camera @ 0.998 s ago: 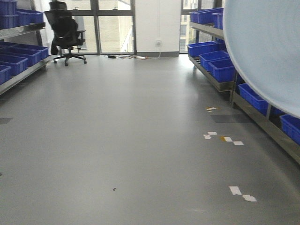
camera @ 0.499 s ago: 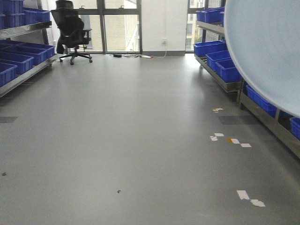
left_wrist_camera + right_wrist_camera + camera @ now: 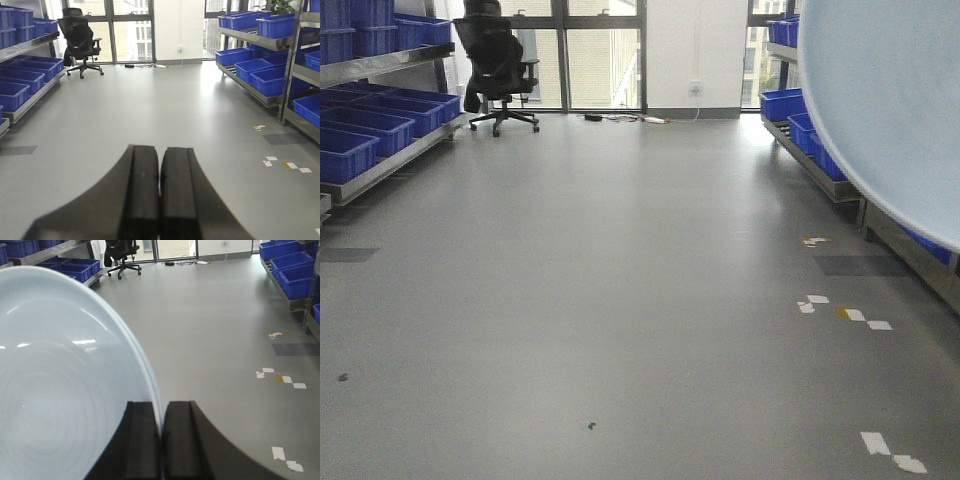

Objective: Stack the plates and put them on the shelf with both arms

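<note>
Pale bluish-white plates (image 3: 60,380) stand on edge in my right gripper (image 3: 162,412), which is shut on their rim; the disc fills the left of the right wrist view. In the front view the same plates (image 3: 890,100) cover the upper right corner and hide part of the right shelf. I cannot tell the single plates apart. My left gripper (image 3: 160,155) is shut with nothing between its pads, hanging over bare floor. A steel shelf (image 3: 260,97) with blue crates runs along the right wall, and another shelf (image 3: 380,165) runs along the left wall.
A black office chair (image 3: 500,65) stands at the far left by the windows. Cables (image 3: 625,118) lie along the far wall. Tape marks (image 3: 840,312) dot the grey floor on the right. Blue crates (image 3: 272,80) fill both racks.
The whole room has slid right and lower in the front view: the chair, the shelves and the tape marks all shifted. The plates keep their place in the frame.
</note>
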You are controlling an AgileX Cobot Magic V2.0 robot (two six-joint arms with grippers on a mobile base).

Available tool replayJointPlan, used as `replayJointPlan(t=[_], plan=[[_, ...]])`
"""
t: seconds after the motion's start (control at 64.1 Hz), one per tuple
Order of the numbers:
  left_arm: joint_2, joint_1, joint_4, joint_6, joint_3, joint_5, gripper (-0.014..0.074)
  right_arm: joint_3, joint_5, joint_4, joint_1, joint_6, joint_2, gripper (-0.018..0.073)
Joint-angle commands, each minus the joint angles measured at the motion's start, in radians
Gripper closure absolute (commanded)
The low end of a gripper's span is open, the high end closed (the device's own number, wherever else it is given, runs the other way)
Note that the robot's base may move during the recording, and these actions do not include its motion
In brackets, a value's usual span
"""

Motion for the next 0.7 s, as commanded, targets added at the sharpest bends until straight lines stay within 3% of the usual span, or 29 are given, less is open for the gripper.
replayJointPlan(t=[0.0, 0.686], plan=[[0.011, -0.001, -0.001, -0.002, -0.031, -0.081, 0.0516, -0.034, -0.099, 0.007, -0.002, -0.002, 0.005, 0.0519], [0.011, -0.001, -0.001, -0.002, -0.031, -0.081, 0.0516, -0.034, -0.099, 0.007, -0.002, -0.002, 0.005, 0.0519]])
